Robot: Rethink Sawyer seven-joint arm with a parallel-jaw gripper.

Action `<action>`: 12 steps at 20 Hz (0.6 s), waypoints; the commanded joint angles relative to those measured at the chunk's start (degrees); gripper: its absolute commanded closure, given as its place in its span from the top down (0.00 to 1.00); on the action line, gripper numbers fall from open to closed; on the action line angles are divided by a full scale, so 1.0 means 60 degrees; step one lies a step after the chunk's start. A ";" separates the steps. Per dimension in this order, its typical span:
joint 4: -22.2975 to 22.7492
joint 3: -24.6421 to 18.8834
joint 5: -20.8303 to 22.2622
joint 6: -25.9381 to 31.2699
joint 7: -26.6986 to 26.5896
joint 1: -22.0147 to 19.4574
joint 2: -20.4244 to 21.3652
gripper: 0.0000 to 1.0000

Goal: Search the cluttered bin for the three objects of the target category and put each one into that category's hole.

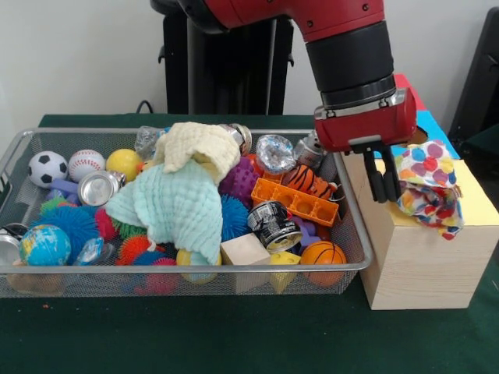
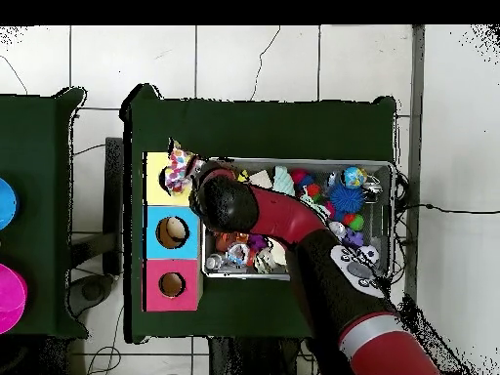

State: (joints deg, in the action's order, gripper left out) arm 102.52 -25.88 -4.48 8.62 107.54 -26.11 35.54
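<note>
One bundle of white fabric with red, blue, yellow and green patches (image 1: 427, 185) lies on the yellow face (image 1: 475, 204) of the pale wooden box, right of the wire mesh bin (image 1: 187, 269). It also shows in the overhead view (image 2: 178, 168), at the far edge of the yellow face (image 2: 156, 187). The yellow face's hole is partly hidden under the bundle. My gripper (image 1: 384, 185) hangs just left of the bundle, touching or nearly touching it, over the box's top near the bin. No other patterned bundle shows in the bin.
A cream muslin cloth (image 1: 199, 148) and a mint-green cloth (image 1: 175, 206) lie over the bin's middle, among balls, cans, spiky toys, an orange brick (image 1: 304, 201) and wooden blocks. The blue-faced hole (image 2: 172, 231) and the red-faced hole (image 2: 172, 284) lie beyond the yellow face.
</note>
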 commanded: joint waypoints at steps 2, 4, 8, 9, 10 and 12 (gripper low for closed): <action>0.0946 -0.0802 -0.0674 -0.0642 0.2409 -0.0151 -0.0269 0.00; 0.1069 -0.0815 -0.0653 -0.0726 0.2356 -0.0149 -0.0245 0.00; 0.1424 -0.0929 -0.0677 -0.0846 0.2400 -0.0137 -0.0152 0.00; 0.1527 -0.0953 -0.0690 -0.0841 0.2419 -0.0139 -0.0091 0.00; 0.1624 -0.0983 -0.0700 -0.0819 0.2421 -0.0134 -0.0042 0.00; 0.1817 -0.1004 -0.0667 -0.0828 0.2388 -0.0139 0.0039 0.00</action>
State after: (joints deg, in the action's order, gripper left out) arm 107.84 -28.43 -5.58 5.23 107.54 -26.10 35.72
